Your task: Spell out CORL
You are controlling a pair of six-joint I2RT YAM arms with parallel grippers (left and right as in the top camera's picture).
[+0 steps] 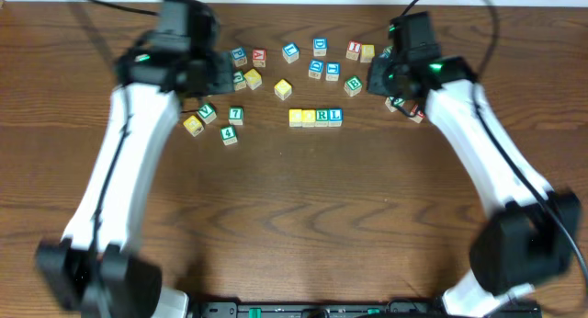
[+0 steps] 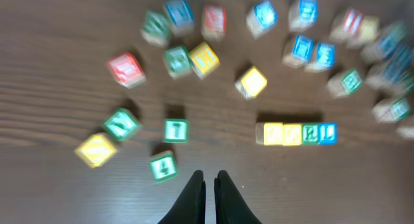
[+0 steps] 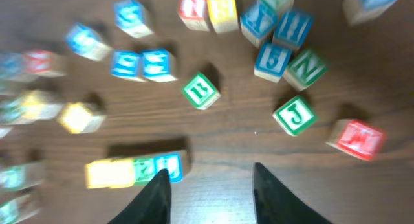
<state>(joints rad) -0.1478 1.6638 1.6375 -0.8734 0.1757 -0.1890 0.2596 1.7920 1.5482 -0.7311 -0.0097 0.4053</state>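
row: four cubes [image 1: 315, 117] touching side by side in a straight line, mid table, a little toward the far edge
row order: yellow cube [image 1: 296, 117], second yellow cube [image 1: 309, 117], green R cube [image 1: 322, 116], blue L cube [image 1: 335, 116], left to right in the overhead view
yellow letters: too blurred to read
left gripper [image 2: 210, 180]: jaws closed together, nothing between, off the table, row ahead and to its right
right gripper [image 3: 210, 175]: jaws apart, nothing between, above bare wood
right vs row: one fingertip overlaps the blue end in the wrist view, contact cannot be told; overhead shows the gripper up by the loose cubes, apart from the row
green B cube [image 3: 200, 90]: loose, beyond the row, near the right gripper
green J cube [image 3: 295, 115]: loose, tilted, right side
loose yellow cube [image 1: 283, 89]: just behind the row's left end
green 7 cube [image 2: 175, 130]: left of the row, apart
green 4 cube [image 2: 162, 166]: near the 7
table [image 1: 312, 217]: dark wood
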